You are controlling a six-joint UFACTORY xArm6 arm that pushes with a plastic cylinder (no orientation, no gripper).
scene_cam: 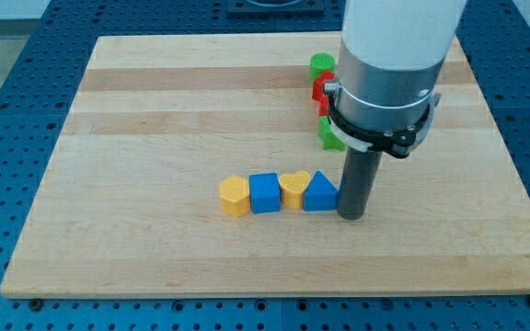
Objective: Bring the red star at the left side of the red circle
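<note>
A: Start at the view's left. What do you have on the bench (136, 110)?

B: You have a row low in the middle: a yellow block (234, 196), a blue cube (264, 193), a yellow heart (293, 188), then a blue triangle (319, 194), each touching or just beside the next. My tip (351, 216) stands right against the triangle's right edge.

A: And the pincer?

B: You have none on this rig, only the rod, so there is nothing to open, close or grip.

A: Where is the red star?

B: Look up and right of the row. A green round block (321, 64) sits near the top, a red block (321, 89) just below it, and a green block (328, 133) lower still. The arm's housing covers the right part of that cluster, so you cannot tell whether that red piece is the star or the circle, nor where the other one lies.

A: What could go wrong?

B: I'd judge two risks. Sweeping leftward from here would shove the whole row. And driving into the partly hidden cluster blind could knock the green blocks or push the circle along with the star.
</note>
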